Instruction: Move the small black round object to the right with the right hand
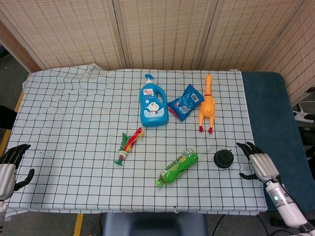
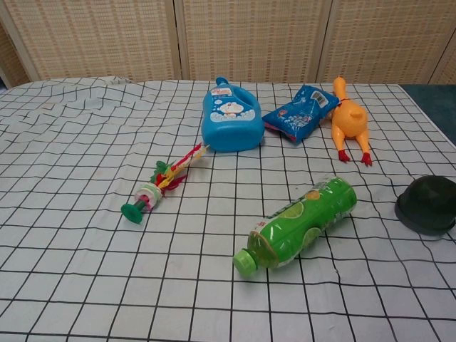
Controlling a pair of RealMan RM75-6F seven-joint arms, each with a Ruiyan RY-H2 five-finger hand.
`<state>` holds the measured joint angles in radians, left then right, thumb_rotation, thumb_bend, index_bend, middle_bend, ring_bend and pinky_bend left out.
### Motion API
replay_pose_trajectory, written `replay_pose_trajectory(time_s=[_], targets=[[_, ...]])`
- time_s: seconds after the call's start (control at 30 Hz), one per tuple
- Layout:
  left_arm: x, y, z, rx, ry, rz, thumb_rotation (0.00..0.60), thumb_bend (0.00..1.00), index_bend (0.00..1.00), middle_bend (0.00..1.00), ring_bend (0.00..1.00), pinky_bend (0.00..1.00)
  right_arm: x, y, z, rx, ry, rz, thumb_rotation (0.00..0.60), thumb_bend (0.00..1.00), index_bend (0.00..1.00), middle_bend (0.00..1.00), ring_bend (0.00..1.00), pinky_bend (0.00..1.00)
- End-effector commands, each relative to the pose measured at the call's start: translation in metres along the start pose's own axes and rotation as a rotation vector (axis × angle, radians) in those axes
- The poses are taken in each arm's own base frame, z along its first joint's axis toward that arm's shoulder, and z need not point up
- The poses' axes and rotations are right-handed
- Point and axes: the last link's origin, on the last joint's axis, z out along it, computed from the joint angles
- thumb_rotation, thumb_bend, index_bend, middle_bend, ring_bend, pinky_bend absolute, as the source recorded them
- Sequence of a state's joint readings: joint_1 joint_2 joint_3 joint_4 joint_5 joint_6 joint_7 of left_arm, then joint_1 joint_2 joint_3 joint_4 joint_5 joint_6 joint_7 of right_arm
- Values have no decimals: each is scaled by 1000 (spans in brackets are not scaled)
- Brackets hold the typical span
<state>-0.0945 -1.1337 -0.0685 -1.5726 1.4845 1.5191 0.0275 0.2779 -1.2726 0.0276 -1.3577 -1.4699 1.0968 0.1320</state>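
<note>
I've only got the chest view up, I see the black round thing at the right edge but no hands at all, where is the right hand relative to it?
Observer: In the head view the right hand is just right of the small black round object, apart from it, not touching.
Operator: Is it holding anything?
Observer: No, its fingers are spread and empty, pointing up and toward the object.
Operator: And the left hand?
Observer: The left hand is over the left edge of the checked cloth, far from everything, also empty.
Operator: What lies to the right of the object?
Observer: The cloth's right edge, then dark blue surface, which your view barely shows.
</note>
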Motion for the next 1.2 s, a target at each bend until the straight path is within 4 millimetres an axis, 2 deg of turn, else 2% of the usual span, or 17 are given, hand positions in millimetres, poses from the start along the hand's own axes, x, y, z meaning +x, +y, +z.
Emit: replay_pose_trajectory(time_s=[0.03,0.93,1.2], targets=[[-1,1,0,-2,-4,3,600,366,145,138,128,325,-1,-4,7,4,-10,6,600,65,26,93,0,140],[-3,-1,2,3,-20,-1,600,365,146,138,128,325,-15,-32,37,29,-91,13,600,64,0,86,0,140],[-3,-2,2,3,-22,-2,600,365,146,137,128,325,-18,-33,40,27,-89,-3,600,61,0,86,0,145]])
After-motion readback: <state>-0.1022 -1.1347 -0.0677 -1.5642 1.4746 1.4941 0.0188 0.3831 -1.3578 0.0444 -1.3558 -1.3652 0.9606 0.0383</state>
